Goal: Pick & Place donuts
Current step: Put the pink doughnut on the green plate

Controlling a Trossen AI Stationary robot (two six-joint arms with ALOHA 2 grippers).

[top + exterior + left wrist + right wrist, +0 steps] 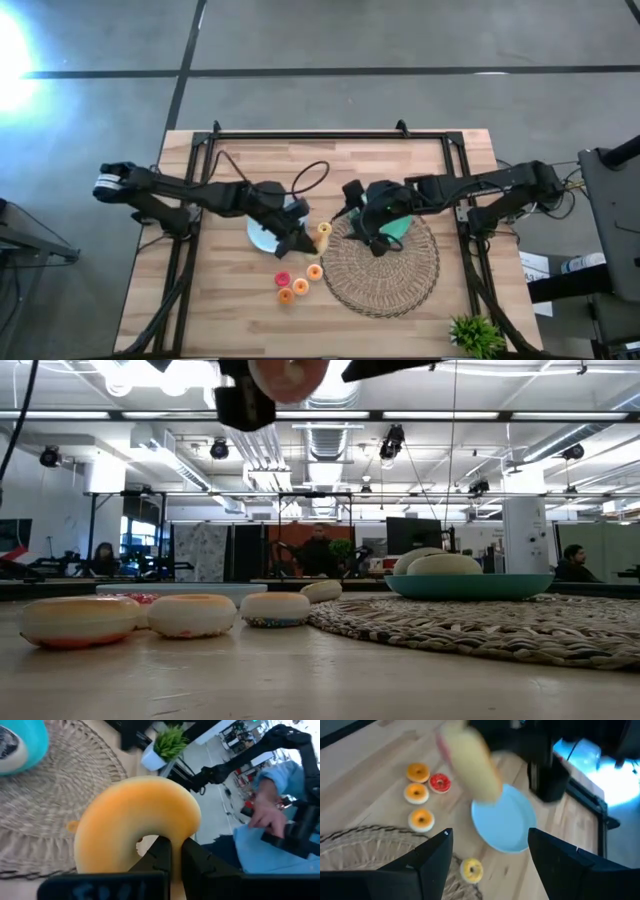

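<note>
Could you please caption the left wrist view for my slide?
Left gripper shut on a yellow-orange donut above the woven placemat.

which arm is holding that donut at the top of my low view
observer: the left hand; it is shut through the ring of an orange-yellow donut.
operator: where's the right hand, i can't find it
observer: the right hand is open, above the woven placemat, next to the teal plate.
operator: anything on that pale plate behind the donuts
observer: from above, the light-blue plate shows nothing on the part that is visible.
</note>
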